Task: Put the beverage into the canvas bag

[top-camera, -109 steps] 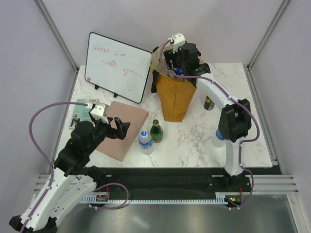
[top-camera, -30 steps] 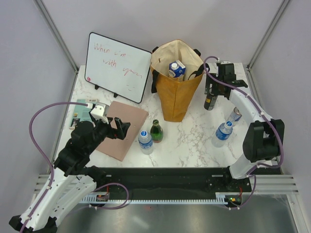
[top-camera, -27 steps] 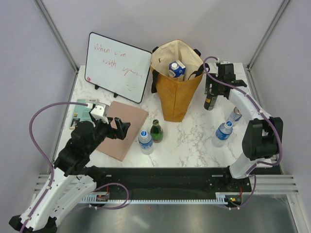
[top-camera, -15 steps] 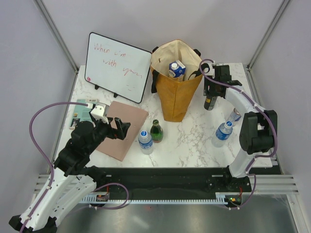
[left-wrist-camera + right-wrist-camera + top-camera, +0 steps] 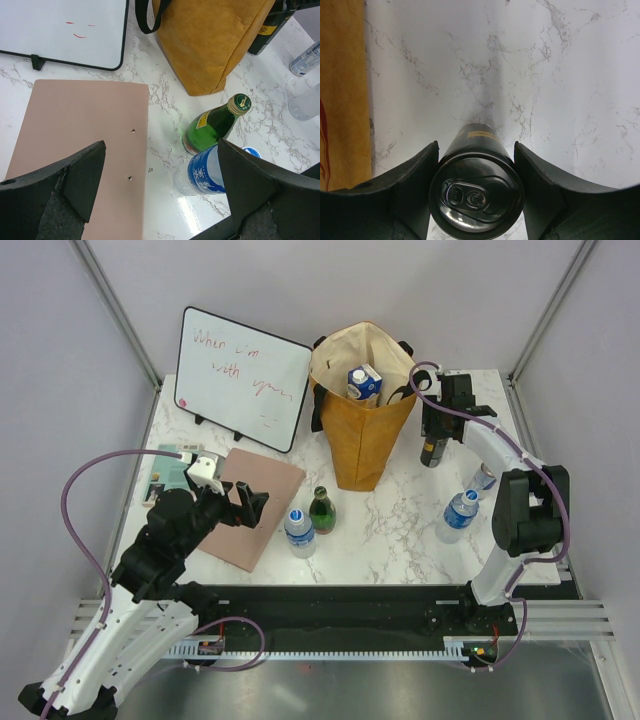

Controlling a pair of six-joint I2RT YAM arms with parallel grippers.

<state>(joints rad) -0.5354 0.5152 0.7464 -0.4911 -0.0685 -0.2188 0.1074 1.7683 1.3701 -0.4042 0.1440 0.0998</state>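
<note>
The canvas bag [image 5: 362,445] stands upright at the back middle, mustard-brown with a cream lining; a blue-and-white carton [image 5: 363,381] sits inside it. A black can [image 5: 431,453] stands on the table just right of the bag. My right gripper [image 5: 437,428] is down over the can. In the right wrist view its jaws press both sides of the can [image 5: 477,192], with the bag [image 5: 342,100] at the left edge. My left gripper [image 5: 245,505] hangs open and empty over the pink board. In the left wrist view it [image 5: 160,185] has nothing between its jaws.
A green bottle [image 5: 321,509] and a water bottle [image 5: 299,531] stand in front of the bag. Another water bottle [image 5: 458,515] and a standing can [image 5: 482,478] are at the right. A whiteboard [image 5: 243,375] leans at the back left, with a pink board [image 5: 262,502] before it.
My right arm left the bag after dropping the carton inside, swung right and came down over the black can. The left arm has not moved.
</note>
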